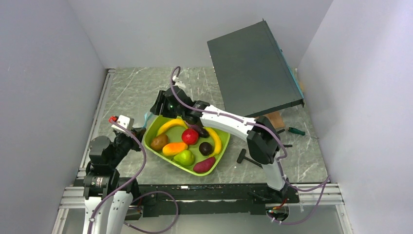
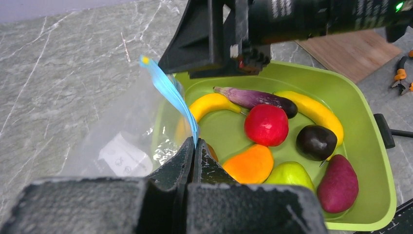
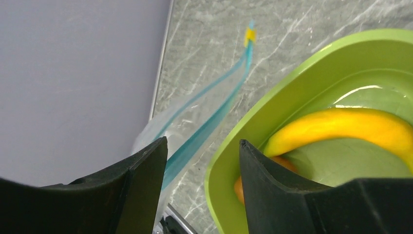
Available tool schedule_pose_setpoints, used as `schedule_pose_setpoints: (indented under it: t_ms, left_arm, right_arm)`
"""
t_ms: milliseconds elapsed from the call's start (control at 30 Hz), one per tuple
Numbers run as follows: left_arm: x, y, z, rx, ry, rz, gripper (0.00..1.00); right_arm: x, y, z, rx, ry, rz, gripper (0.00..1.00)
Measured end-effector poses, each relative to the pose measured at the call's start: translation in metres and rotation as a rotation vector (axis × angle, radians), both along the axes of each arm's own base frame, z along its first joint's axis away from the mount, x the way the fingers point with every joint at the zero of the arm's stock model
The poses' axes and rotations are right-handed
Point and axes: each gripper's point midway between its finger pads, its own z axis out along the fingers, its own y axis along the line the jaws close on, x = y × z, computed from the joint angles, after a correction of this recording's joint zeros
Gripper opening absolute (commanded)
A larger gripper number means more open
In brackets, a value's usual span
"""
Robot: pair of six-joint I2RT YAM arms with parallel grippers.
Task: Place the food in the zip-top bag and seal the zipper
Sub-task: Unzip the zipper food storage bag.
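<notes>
The food lies in a lime-green tray (image 1: 221, 156): two yellow bananas (image 1: 170, 126), a red apple (image 1: 190, 136), a green pear (image 1: 184, 157), and orange (image 1: 174, 148), brown (image 1: 159, 142), dark purple (image 1: 206, 148) and magenta (image 1: 204, 165) pieces. The clear zip-top bag (image 2: 122, 141) stands just left of the tray. My left gripper (image 2: 195, 146) is shut on its blue zipper (image 2: 170, 95). My right gripper (image 3: 202, 151) is open over the tray's far left corner. The zipper (image 3: 219, 102) and the tray rim (image 3: 272, 102) lie below its jaws. Nothing shows inside the bag.
A dark grey panel (image 1: 253, 68) leans at the back right. A wooden block (image 1: 275, 119), a green-handled screwdriver (image 1: 295, 130) and a black tool (image 1: 243, 157) lie right of the tray. Pliers (image 2: 402, 78) lie on the table. Grey walls close in on three sides.
</notes>
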Motion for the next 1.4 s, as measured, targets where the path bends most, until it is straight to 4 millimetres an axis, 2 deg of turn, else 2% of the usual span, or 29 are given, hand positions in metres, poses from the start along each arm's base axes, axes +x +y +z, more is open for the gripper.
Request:
schedule_pose_setpoints:
  t_ms: [67,133,200,300,500,700,900,1033,1267,1400]
  left_arm:
    - [0.0,0.0,0.0,0.0,0.0,-0.002,0.0]
    - [0.0,-0.001,0.0,0.0,0.0,-0.003,0.0]
    - [0.0,-0.001,0.0,0.0,0.0,-0.005,0.0]
    - [0.0,-0.002,-0.001,0.0,0.003,-0.01,0.0]
    - [0.0,-0.004,-0.002,-0.001,0.013,-0.022,0.0]
    - [0.0,-0.005,-0.002,0.0,0.012,-0.024,0.0]
    - [0.0,-0.005,-0.002,0.0,0.011,-0.024,0.0]
    - [0.0,-0.005,-0.002,0.0,0.013,-0.026,0.0]
    - [-0.001,-0.006,-0.003,0.0,0.014,-0.028,0.0]
    - [-0.001,-0.006,-0.003,0.0,0.014,-0.031,0.0]
  right_arm:
    - [-0.003,0.005,-0.011,-0.013,0.016,0.011,0.58]
    - [-0.007,0.01,-0.02,-0.023,0.026,0.02,0.51]
    - [-0.01,0.016,-0.022,-0.022,0.029,0.029,0.47]
    - [-0.014,0.023,-0.022,-0.013,0.032,0.041,0.46]
    - [-0.02,0.028,-0.019,0.01,0.047,0.062,0.56]
    - [-0.025,0.028,-0.019,0.023,0.073,0.068,0.56]
    - [-0.039,0.02,-0.024,0.077,0.168,0.051,0.61]
    - [-0.05,0.029,-0.018,0.165,0.254,0.071,0.63]
    - [-0.065,0.044,0.001,0.323,0.384,0.111,0.54]
    - [-0.069,0.051,0.004,0.394,0.464,0.121,0.49]
